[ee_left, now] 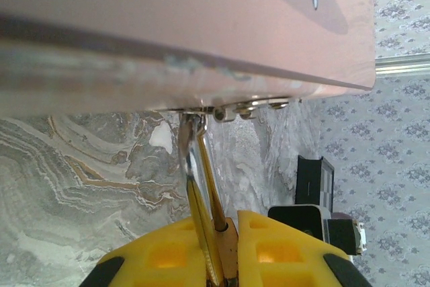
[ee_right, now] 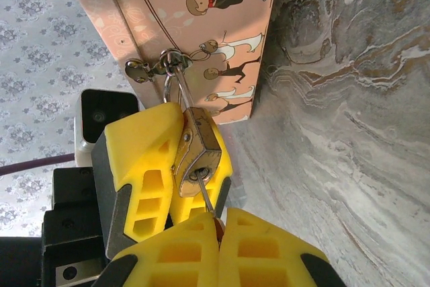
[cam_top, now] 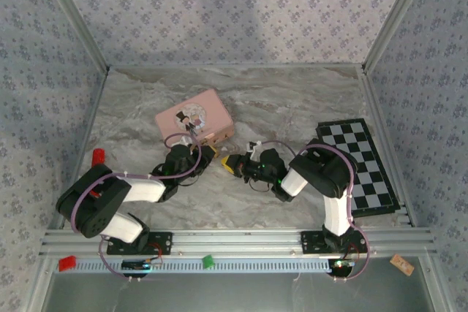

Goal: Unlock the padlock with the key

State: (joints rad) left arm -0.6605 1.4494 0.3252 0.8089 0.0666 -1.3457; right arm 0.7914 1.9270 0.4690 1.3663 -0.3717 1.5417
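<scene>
The pink tin lies on the marble table. The small brass padlock hangs by its thin silvery shackle from the hasp on the tin's edge. My left gripper is shut on the padlock body; its yellow fingers clamp the body from both sides. My right gripper is shut on the key, whose thin blade sits in the keyhole on the padlock's bottom face. In the top view the right gripper meets the left one tip to tip, just in front of the tin.
A folded chessboard lies at the right side of the table. A red object stands at the left edge beside the left arm. Small red and green blocks sit on the front rail. Patterned walls close in three sides.
</scene>
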